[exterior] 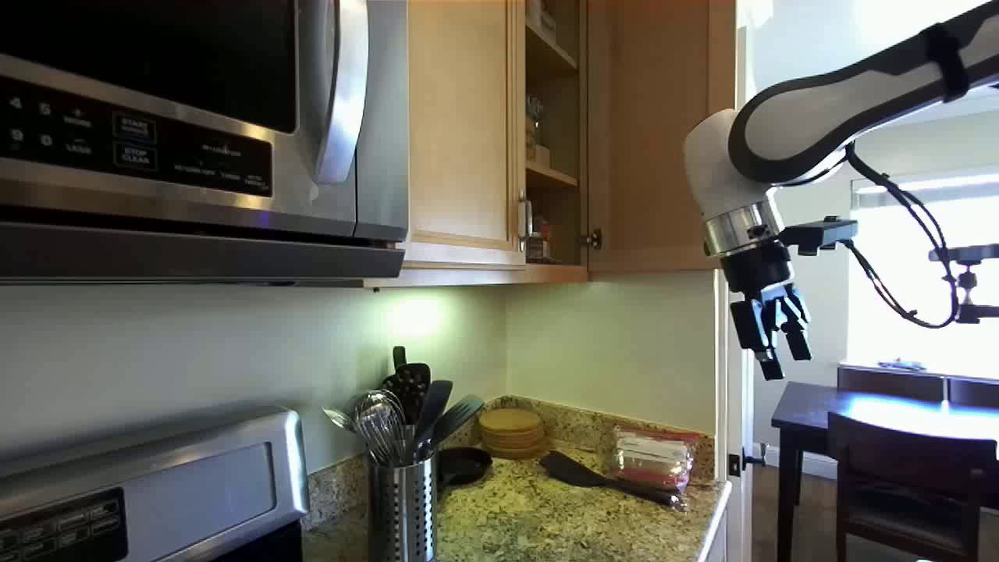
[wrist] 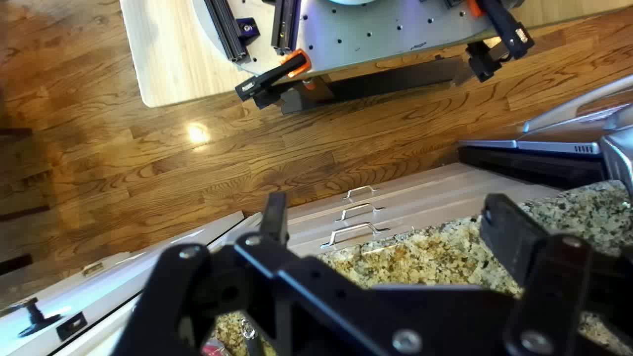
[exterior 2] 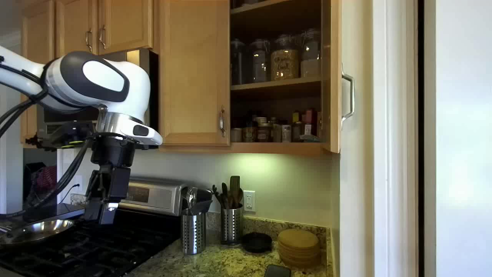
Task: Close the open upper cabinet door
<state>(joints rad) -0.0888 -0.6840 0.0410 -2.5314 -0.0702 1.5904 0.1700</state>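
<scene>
The upper cabinet door (exterior: 655,140) stands open, swung out from the cabinet at the right in an exterior view. In an exterior view the door (exterior 2: 335,88) shows nearly edge-on, with its silver bar handle (exterior 2: 349,96) on the outer side. The shelves behind it are exposed. My gripper (exterior: 786,359) points down, open and empty, apart from the door and lower than its bottom edge. It also shows in an exterior view (exterior 2: 100,218) in front of the stove. In the wrist view the jaws (wrist: 388,217) are wide apart over the counter; the door is out of view there.
A shut cabinet door (exterior 2: 194,77) adjoins the microwave (exterior: 179,140). Jars (exterior 2: 284,61) stand on the shelves. Utensil holders (exterior: 402,507), a stack of round tan pieces (exterior: 511,433) and a spatula (exterior: 577,472) are on the granite counter (exterior: 507,515). A pan (exterior 2: 38,231) sits on the stove.
</scene>
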